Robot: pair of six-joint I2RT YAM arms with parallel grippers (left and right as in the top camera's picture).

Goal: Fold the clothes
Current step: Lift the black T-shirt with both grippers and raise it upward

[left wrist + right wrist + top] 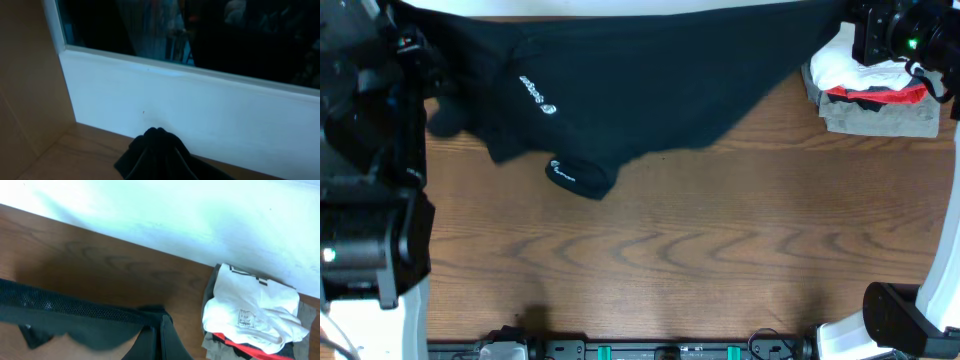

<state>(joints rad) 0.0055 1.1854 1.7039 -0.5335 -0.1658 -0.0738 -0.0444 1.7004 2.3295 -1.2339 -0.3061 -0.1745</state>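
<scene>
Left fingers [420,50] and right fingers [852,35] clench the black T-shirt [650,80] stretched above the tabletop [670,260]; uneven pulling might free a corner or nudge the folded pile [880,110].

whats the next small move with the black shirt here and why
Probably draw the black T-shirt toward the near side and lay it flat: it is strung along the far edge, one part bunched at upper left, with the wooden table showing in front. Stay off the pile of garments at the right.
</scene>
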